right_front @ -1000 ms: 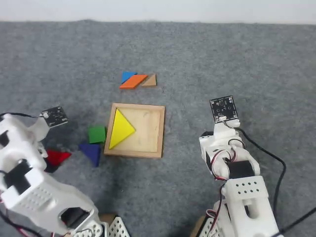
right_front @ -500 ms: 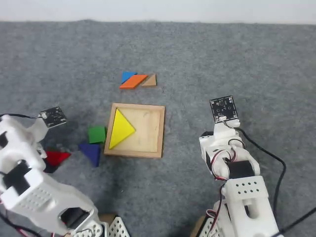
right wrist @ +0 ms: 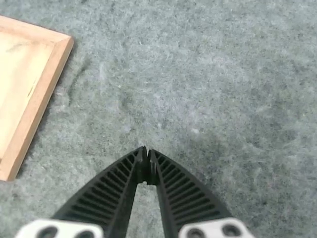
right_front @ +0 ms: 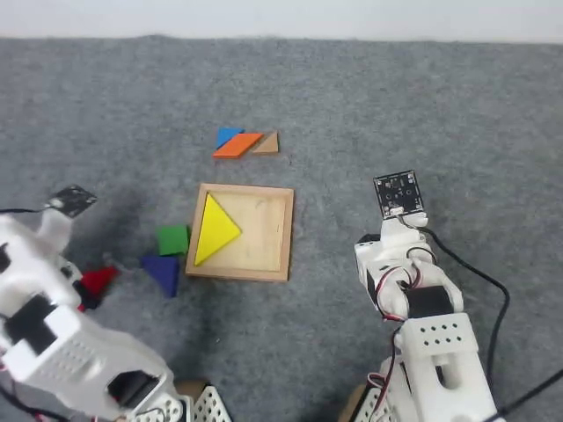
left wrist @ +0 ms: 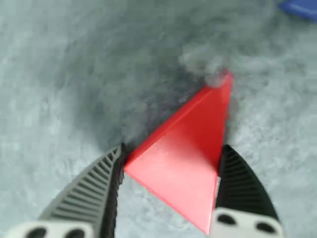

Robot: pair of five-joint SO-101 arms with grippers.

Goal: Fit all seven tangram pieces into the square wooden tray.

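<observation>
"Where my left arm (right_front: 53,343) leans across the table in the high view, it covers one end of the red triangle (right_front: 98,280), so from up there I get just a red tip poking out beside it."

"And the wrist camera?"

"Better. My left gripper (left wrist: 172,151) has that triangle clamped, with a ribbed black finger (left wrist: 106,173) pressed against each side. The far tip blurs into the carpet, and a blue sliver (left wrist: 299,6) is cut off at one corner. That sliver is part of the dark blue triangle."

"Right side?"

"My right gripper (right wrist: 147,153) has its fingers pressed together with nothing between them. It hangs over bare carpet near a corner of the wooden tray (right wrist: 42,99), most of which runs out of frame."

"What's the surface like?"

"Grey carpet (right_front: 396,105), fuzzy like felt, with a pale strip of wall (right_front: 281,18) along the far edge."

"And the pieces?"

"They're flat and painted in solid colours. The tray is square, pale wood with a raised rim, and the big yellow triangle (right_front: 214,229) lies inside it on the side towards my left arm. A green square (right_front: 172,238) sits just outside that rim, with a dark blue triangle (right_front: 163,271) just beside it. Beyond the tray, a light blue piece (right_front: 228,135), an orange parallelogram (right_front: 238,145) and a tan triangle (right_front: 266,143) huddle together."
</observation>
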